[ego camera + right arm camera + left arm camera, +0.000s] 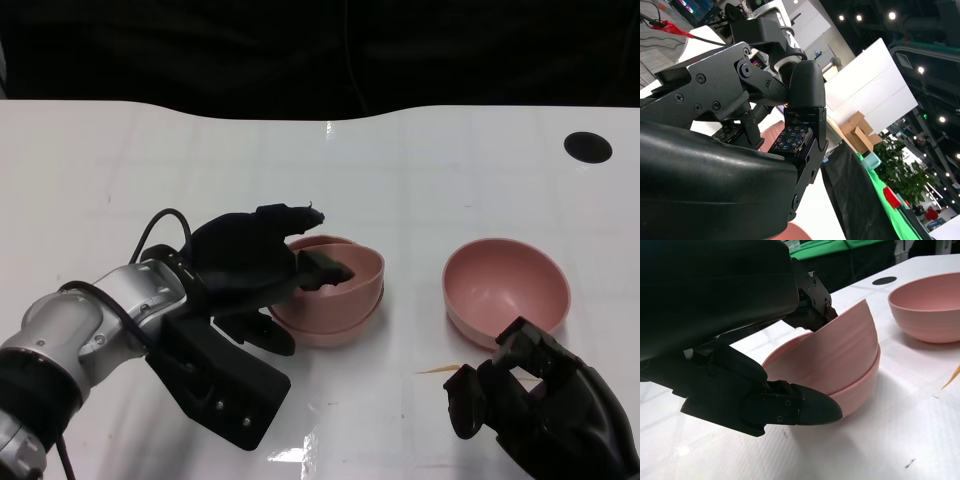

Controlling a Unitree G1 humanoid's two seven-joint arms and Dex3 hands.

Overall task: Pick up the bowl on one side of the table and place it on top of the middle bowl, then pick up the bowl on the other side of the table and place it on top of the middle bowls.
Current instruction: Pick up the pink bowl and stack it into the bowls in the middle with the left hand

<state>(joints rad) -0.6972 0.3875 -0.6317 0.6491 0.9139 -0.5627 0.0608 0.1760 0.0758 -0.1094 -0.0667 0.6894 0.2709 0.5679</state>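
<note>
In the head view my left hand is open around the left rim of a pink bowl. That bowl sits tilted inside the middle pink bowl. The left wrist view shows the tilted upper bowl nested in the lower bowl, with my fingers under and over its rim. A third pink bowl stands upright on the table's right side, also seen in the left wrist view. Just in front of it my right hand holds nothing, its fingers half curled.
The white table ends at a dark far edge, with a round black hole at its back right. A thin yellowish sliver lies on the table between the stacked bowls and my right hand.
</note>
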